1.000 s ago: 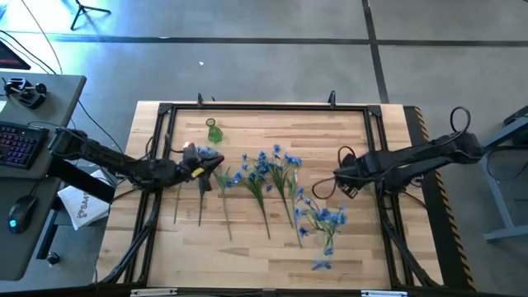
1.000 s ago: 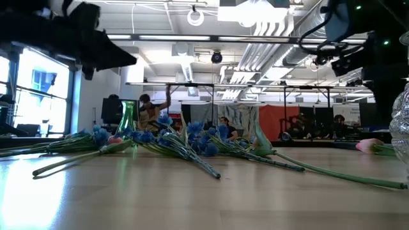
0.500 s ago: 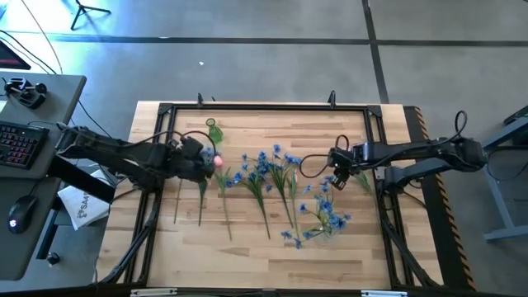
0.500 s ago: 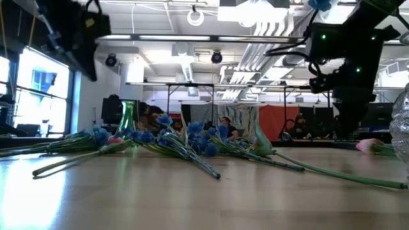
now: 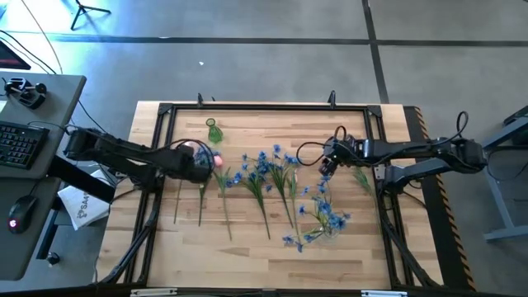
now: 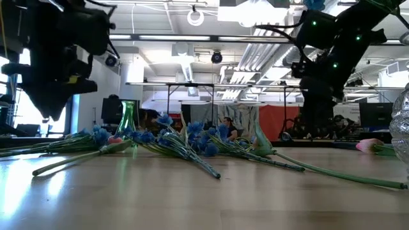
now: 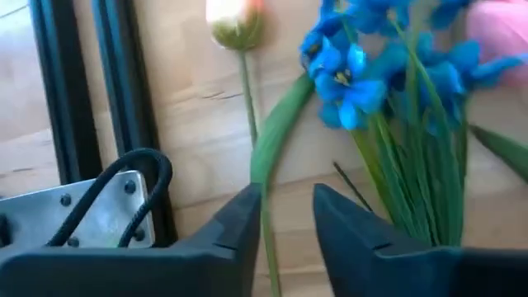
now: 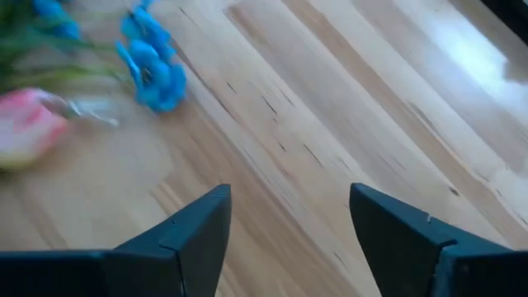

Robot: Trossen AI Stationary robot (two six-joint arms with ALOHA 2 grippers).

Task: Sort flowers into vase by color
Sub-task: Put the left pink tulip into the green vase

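Table (image 5: 247, 247): pale wood planks, framed by a black metal rail (image 5: 264, 108), standing on a grey floor (image 5: 247, 49) crossed by dark seams. Flowers (image 5: 268, 173): blue sprays and green stems lay fanned across the table's middle, heads toward the far edge; a second blue cluster (image 5: 323, 216) stood in the clear glass vessel nearer the right side; a pink bud (image 5: 219, 160) showed just beside the left gripper. Green vase (image 5: 214, 129): small, stood near the far left corner of the table, apart from the flowers. Clear glass vessel (image 6: 402, 121): partly visible at the right edge of the low view, a pink bud (image 6: 365, 145) lying on the table beside it. Left gripper (image 7: 285, 216): held over the left part of the table above a green stem (image 7: 272, 140), fingers slightly spread with the stem running between them; whether they touched it could not be told. Right gripper (image 8: 285, 216): held above bare wood right of centre, fingers spread wide, holding nothing. Beside the table: a desk (image 5: 33, 132) with keyboard (image 5: 18, 144) and mouse (image 5: 18, 216) on the left. Room, low view: large open hall, ceiling pipes and strip lights (image 6: 255, 25), bright window (image 6: 38, 83) at left.
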